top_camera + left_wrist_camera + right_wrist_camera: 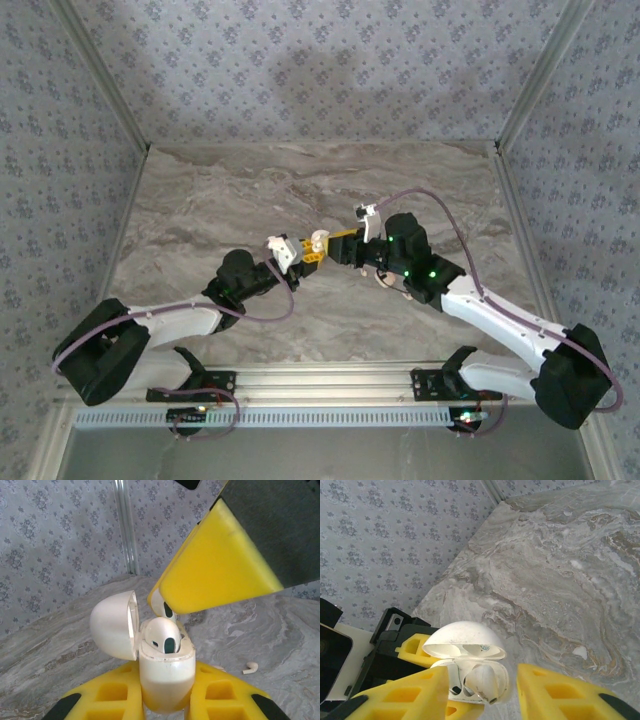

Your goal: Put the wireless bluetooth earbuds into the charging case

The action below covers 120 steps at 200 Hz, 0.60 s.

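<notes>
Closest to the lens in the left wrist view are the yellow fingers of the left gripper (pixel 167 680), clamped tight on the bottom half of the charging case (pixel 167 665) and holding it upright off the marble table (pixel 280 630). The lid (pixel 112 625) is flipped open toward 9 o'clock. One earbud (pixel 161 632) sits in the case mouth, poking up a bit. A loose earbud (pixel 250 668) lies on the table at about 4 o'clock from the case, well apart from it. The right gripper (pixel 481 670) comes in from 1 o'clock. In its own wrist view its fingers stand apart on either side of the case and aren't gripping anything. From the top view the case (pixel 318 240) is near the table's middle, with the left gripper (pixel 305 250) at 8 o'clock of it and the right gripper (pixel 338 242) at 3 o'clock.
</notes>
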### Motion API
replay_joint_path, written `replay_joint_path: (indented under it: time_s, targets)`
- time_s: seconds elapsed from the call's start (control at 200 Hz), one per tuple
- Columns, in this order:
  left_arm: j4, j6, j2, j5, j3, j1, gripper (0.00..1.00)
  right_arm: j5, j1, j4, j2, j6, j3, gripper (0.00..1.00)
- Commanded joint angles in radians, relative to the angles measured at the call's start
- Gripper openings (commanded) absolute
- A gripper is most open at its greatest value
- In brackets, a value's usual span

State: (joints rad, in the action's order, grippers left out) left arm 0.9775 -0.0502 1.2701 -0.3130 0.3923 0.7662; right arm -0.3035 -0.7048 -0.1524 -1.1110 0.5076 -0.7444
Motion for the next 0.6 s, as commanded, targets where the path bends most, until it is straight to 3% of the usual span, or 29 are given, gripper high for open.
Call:
replay_joint_path:
  time_s: [0.0,0.275,0.46,0.595]
  targets:
    - [0.043,0.014,-0.022,0.000,0.027,0.003,0.10,0.001,0.008,0.001,0.042,-0.002,0.001,0.46]
    - [0.035,0.013,-0.029,0.001,0.026,0.004,0.10,-0.008,0.033,0.031,0.106,0.001,0.008,0.47]
    - [0.031,0.010,-0.038,-0.005,0.025,0.004,0.10,-0.027,0.050,0.056,0.115,0.011,0.013,0.41]
    - [0.010,0.010,-0.044,-0.056,0.035,0.004,0.10,-0.098,0.084,0.084,0.108,-0.001,-0.003,0.45]
